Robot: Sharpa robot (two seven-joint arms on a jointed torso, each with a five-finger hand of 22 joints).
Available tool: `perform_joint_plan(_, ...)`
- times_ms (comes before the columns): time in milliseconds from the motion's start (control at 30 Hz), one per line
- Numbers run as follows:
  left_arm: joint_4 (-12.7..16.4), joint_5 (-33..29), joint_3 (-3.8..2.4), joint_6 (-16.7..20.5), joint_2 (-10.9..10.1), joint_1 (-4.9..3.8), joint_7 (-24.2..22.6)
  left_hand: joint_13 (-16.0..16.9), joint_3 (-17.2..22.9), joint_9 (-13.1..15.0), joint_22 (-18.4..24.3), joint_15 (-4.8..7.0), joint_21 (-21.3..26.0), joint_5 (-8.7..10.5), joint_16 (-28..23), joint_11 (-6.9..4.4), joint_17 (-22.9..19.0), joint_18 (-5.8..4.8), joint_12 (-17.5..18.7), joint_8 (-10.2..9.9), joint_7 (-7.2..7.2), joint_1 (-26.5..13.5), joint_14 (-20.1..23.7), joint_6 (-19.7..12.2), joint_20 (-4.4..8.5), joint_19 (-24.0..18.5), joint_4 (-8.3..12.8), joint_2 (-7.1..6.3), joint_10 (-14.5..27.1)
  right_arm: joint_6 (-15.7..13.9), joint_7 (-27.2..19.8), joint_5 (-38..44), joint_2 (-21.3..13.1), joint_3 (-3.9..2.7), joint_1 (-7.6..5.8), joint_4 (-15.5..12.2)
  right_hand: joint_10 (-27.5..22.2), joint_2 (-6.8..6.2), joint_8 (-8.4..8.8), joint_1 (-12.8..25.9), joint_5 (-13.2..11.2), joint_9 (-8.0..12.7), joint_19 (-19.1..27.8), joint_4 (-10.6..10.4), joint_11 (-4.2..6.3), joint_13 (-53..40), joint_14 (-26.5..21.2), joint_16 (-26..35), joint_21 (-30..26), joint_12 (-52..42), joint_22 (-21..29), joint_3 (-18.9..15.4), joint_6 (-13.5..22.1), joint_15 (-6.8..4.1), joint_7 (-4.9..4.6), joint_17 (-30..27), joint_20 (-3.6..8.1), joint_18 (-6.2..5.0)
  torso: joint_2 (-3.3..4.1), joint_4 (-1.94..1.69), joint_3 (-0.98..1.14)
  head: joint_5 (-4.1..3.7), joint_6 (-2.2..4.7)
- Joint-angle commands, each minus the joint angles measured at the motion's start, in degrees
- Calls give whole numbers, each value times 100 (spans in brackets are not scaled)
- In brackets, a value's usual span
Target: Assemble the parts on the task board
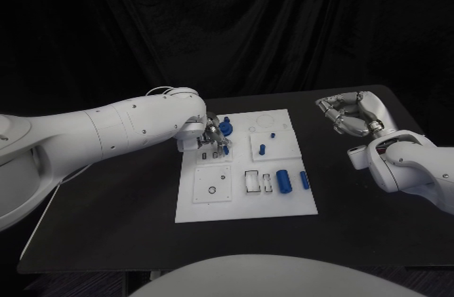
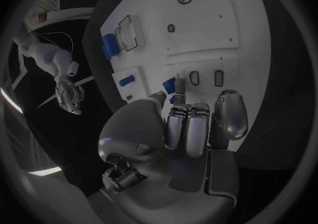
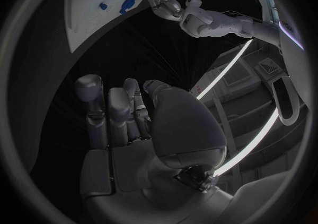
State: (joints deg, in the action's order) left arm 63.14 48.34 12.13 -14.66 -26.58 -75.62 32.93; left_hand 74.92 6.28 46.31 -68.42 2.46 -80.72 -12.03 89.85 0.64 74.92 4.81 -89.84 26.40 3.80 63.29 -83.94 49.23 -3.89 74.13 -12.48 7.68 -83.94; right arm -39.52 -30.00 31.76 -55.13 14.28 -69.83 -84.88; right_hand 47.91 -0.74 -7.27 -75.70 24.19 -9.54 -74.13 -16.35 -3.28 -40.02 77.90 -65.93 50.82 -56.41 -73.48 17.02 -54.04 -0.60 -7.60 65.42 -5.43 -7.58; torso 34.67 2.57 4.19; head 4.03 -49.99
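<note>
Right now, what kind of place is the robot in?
Probably a robot test lab. A black table stands before black curtains, holding a white task board with small blue parts. The left hand works at it, and the right hand hangs beside.

A black surface (image 1: 123, 244) stands before a dark, pleated curtain (image 1: 227, 28) that closes off the whole back of the scene. In the right wrist view, thin bright strips (image 3: 255, 139), perhaps ceiling lights, cross a dim room.
</note>
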Motion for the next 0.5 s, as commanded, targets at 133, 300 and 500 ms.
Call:
perform_joint_plan(133,-11,-3,-6,-22,39,22,-158,1508,38,8,20,17,47,-1,15,-34,1508,28,-16,-25,26,-29,-606,-21,4,-57,-14,-35,-606,46,107,44,7,-4,15,14,34,-14,-21,-56,25,5,-45,-6,-11,5,35,-29,-16,-33,-6,31,-15,5,-20,-2,-10,-13,10,7,-5,1,-1)
perform_joint_plan(300,-16,-3,-6,-34,47,27,-172,1508,68,23,32,14,63,-7,15,-33,1508,30,-16,-63,25,-13,-606,-10,1,-66,15,-36,-606,58,118,45,12,-4,16,22,36,-20,-21,-55,29,5,-42,-10,-12,11,37,-29,-31,-33,-2,34,-15,5,-21,-4,-9,-16,13,6,-5,-10,-1)
perform_joint_plan(500,-27,-3,-6,-66,54,33,-167,1508,89,36,29,14,69,-17,15,-33,1508,30,-16,-88,24,2,-606,1,0,-62,42,-45,-606,68,134,45,19,-4,19,33,36,-20,-21,-55,29,5,-42,-10,-12,11,37,-29,-31,-33,-2,34,-15,5,-21,-4,-9,-16,9,-3,-6,-8,-1)
